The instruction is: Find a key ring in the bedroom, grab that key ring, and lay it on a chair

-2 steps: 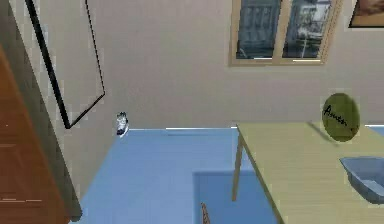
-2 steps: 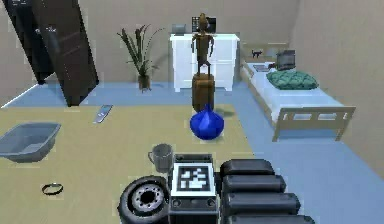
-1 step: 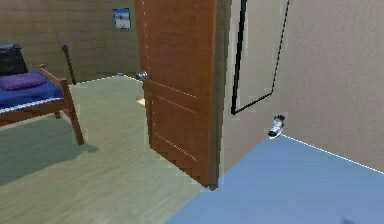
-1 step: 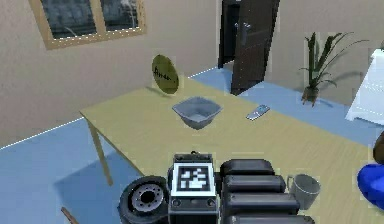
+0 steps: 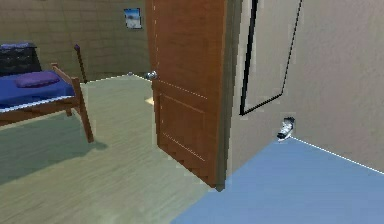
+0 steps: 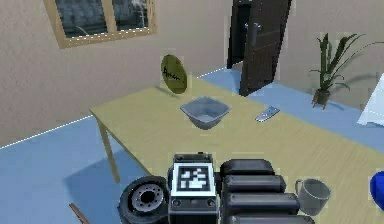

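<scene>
The search step is judged to be in hand. The key ring is yet to be located and its place cannot be told. It is to be looked for in the bedroom past the brown panelled wooden door [image 5: 188,80], which stands open with a small metal knob [image 5: 151,74] at its edge. The opening is best entered to the forward view's left of the door leaf. The turn should be made wide enough that neither the leaf's lower corner nor the post of the dark wooden bed [image 5: 82,100] is clipped.

Smooth blue floor [image 5: 300,190] gives way there to pale green planks [image 5: 110,150]. A blue mattress [image 5: 25,95] and a soft purple pillow [image 5: 36,79] lie on the bed. In the arm side view a pale wooden tabletop [image 6: 150,125] bears an angular grey bowl [image 6: 205,112] and a grey mug [image 6: 313,192]. The claw [image 6: 146,198] is seen low down as a dark rounded body. Its fingers cannot be made out, so neither their state nor any load can be told.
</scene>
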